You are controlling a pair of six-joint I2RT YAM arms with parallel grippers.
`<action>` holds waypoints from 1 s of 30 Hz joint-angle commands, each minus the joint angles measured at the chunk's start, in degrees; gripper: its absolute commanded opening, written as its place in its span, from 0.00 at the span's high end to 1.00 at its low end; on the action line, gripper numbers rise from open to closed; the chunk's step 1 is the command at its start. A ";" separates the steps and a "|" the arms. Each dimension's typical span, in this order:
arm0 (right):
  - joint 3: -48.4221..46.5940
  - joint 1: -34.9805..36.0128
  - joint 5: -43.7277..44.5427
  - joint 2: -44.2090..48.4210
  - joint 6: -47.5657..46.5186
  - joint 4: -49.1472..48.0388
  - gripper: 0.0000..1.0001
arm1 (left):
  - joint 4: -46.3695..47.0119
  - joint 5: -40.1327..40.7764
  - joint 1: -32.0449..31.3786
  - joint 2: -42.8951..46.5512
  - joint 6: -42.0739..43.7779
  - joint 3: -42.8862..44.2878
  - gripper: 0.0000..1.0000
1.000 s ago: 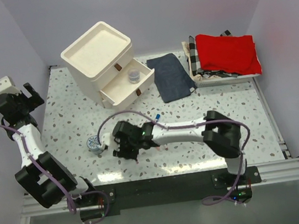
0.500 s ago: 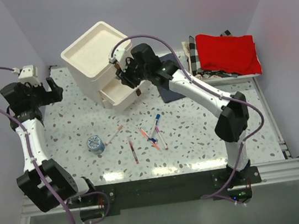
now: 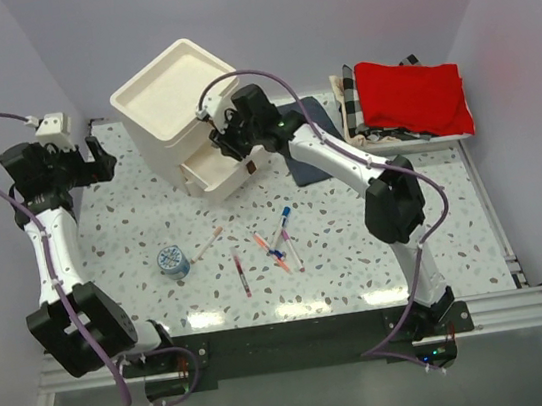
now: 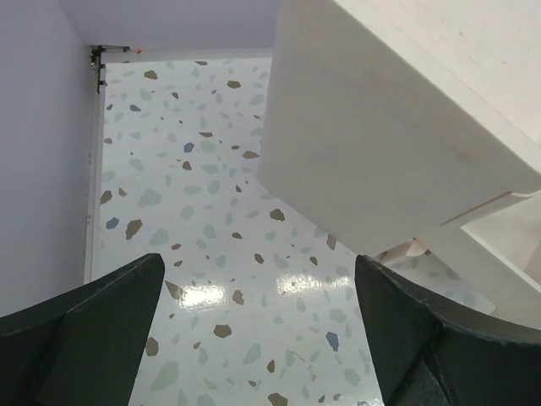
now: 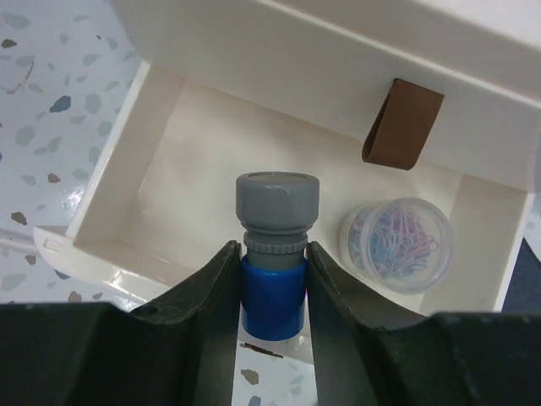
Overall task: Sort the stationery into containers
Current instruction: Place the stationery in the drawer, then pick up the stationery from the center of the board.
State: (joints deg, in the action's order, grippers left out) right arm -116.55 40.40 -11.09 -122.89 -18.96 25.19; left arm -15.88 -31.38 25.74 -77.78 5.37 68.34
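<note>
My right gripper (image 5: 272,264) is shut on a blue stick with a grey end (image 5: 273,245), held over the open middle drawer (image 5: 190,182) of the cream drawer unit (image 3: 174,90). A clear jar of paper clips (image 5: 396,245) sits in that drawer. In the top view the right gripper (image 3: 227,140) hangs at the drawer's mouth. Several thin pens (image 3: 269,249) lie scattered on the table, and a blue-white roll (image 3: 172,260) stands to their left. My left gripper (image 3: 93,157) is open at the far left, empty (image 4: 258,296), facing the unit's side (image 4: 380,144).
A dark blue folded cloth (image 3: 319,146) lies right of the unit, partly under the right arm. A checkered basket with red cloth (image 3: 412,92) sits at the back right. A brown pull tab (image 5: 403,123) hangs above the open drawer. Walls close in on the left and the back.
The right arm has risen from the front of the table, by the pens, to the open drawer with the stick in its grip. The left arm has swung toward the unit.
</note>
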 commanded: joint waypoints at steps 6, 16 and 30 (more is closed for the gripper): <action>-2.81 0.82 7.22 -1.92 -0.55 -0.23 0.30 | -1.17 -1.06 0.10 6.40 -0.89 -0.49 0.00; 14.85 0.55 -11.45 18.99 -0.71 -5.97 0.24 | -4.42 5.35 0.10 10.89 -0.10 1.89 0.00; 13.38 20.39 -18.10 11.55 -36.66 20.60 0.12 | 2.32 2.04 6.68 5.45 -15.64 7.51 0.00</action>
State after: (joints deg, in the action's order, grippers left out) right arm -98.59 54.83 -32.05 -106.94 -44.62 37.17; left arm -21.10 -23.27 27.42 -69.28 -0.27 71.26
